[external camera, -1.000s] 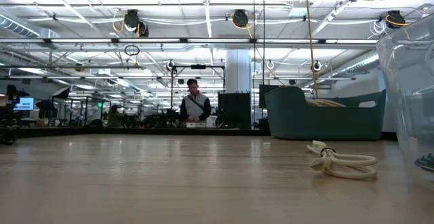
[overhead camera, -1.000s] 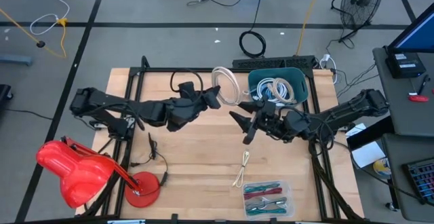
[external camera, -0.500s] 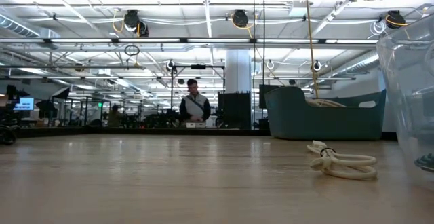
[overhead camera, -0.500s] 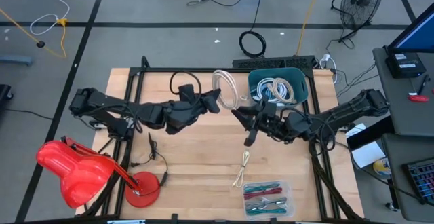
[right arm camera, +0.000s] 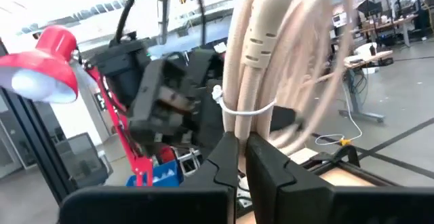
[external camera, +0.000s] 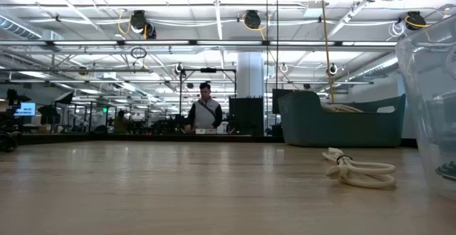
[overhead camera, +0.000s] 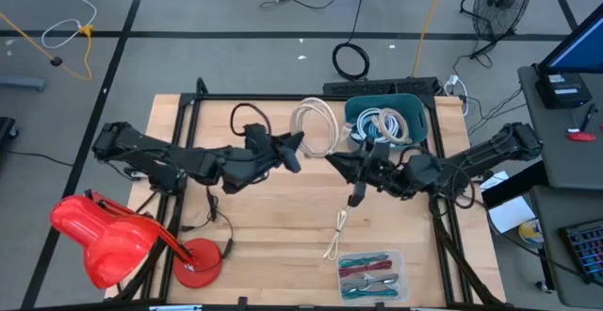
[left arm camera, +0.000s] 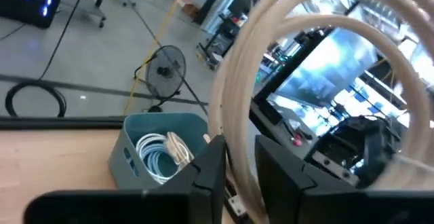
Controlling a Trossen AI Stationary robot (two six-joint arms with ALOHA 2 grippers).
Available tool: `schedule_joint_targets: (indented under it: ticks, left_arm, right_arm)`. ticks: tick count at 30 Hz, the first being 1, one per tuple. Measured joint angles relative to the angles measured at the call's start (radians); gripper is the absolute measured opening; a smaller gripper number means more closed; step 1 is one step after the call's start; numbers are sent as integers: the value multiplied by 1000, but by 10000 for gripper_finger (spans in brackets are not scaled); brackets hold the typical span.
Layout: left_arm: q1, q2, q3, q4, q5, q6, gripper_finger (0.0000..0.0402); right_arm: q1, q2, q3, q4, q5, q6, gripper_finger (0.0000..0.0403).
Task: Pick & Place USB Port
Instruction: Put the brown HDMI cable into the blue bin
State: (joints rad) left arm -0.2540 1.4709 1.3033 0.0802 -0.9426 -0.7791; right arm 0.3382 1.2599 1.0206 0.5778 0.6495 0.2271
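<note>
While raised above the middle of the surface (overhead camera: 273, 226), toward its far edge, coiled cream USB cable (overhead camera: 316, 127) held from one side only: left gripper (overhead camera: 294, 151) letting go of the loop, right gripper (overhead camera: 341, 163) clamped on the tied bundle. Close by, near the far right corner, teal bin (overhead camera: 415, 109) holding white coiled cables (overhead camera: 382, 122). Toward the near edge, a second cream cable (overhead camera: 335, 235) lying loose, just beside a clear tray (overhead camera: 370, 274). At the near left corner, red lamp (overhead camera: 108, 237).
</note>
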Motion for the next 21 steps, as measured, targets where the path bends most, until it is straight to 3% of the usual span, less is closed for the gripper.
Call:
schedule_joint_targets:
  ticks: [9, 16, 19, 21]
  left_arm:
    - [-90, -100, 0, -2, -247, 188, 95]
    - [-161, -125, 0, -3, -317, 275, 96]
    - [-188, -125, 0, -20, -325, 279, 96]
    - [-202, -122, 0, -57, -327, 253, 96]
  right_arm:
    - [61, -127, -1, 3, 4, 23, 4]
    - [115, -254, -1, -11, -42, 107, 3]
    - [153, -311, -1, -83, 42, 112, 2]
    - [192, -346, -1, -148, 175, 80, 2]
